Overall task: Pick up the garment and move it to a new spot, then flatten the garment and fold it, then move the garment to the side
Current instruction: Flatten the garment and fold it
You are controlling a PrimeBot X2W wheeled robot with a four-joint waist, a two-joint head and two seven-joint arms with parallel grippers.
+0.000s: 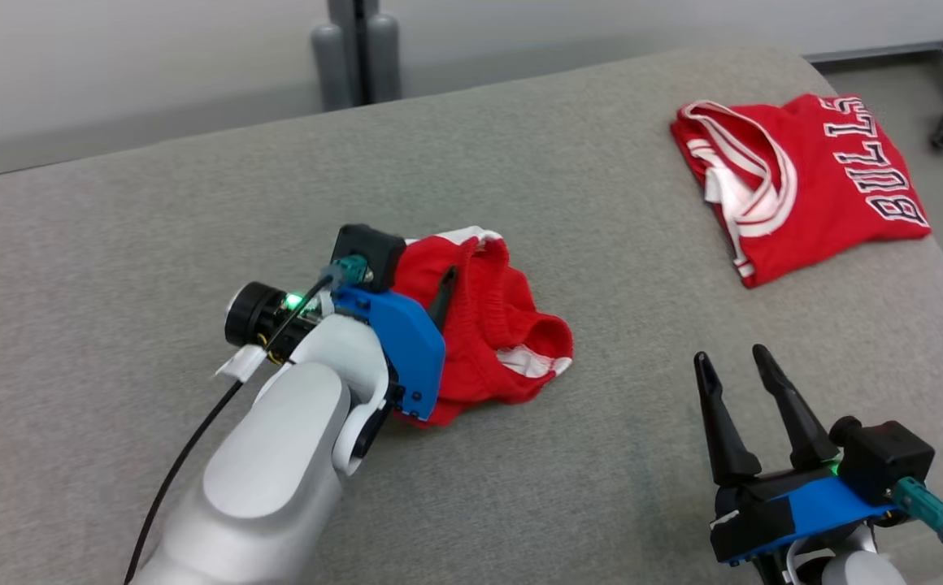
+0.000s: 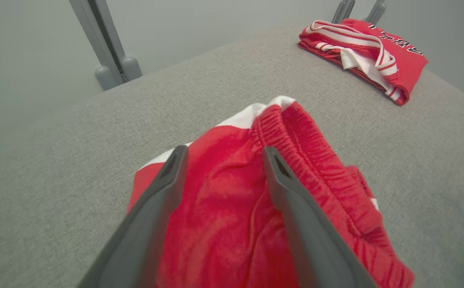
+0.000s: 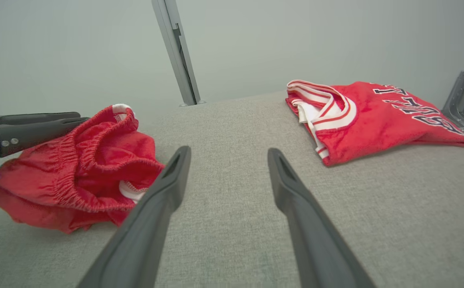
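The shorts [image 1: 504,325] are red with white trim, the jersey [image 1: 813,187] red with white stripes and seemingly black lettering.

Garments: two. One crumpled red shorts with white trim [image 1: 512,325], left; one folded red lettered jersey [image 1: 813,187], far right. Grippers: two, left gripper [image 2: 225,151] and right gripper [image 1: 733,356]. Grey fabric surface [image 1: 195,203]: one.

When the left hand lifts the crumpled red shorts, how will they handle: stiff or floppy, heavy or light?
The red shorts will probably be floppy: they lie in a bunched heap of soft folds, so they should drape from wherever the left hand pinches. They look thin, likely light. The gathered elastic waistband is thicker, perhaps a firmer hold.
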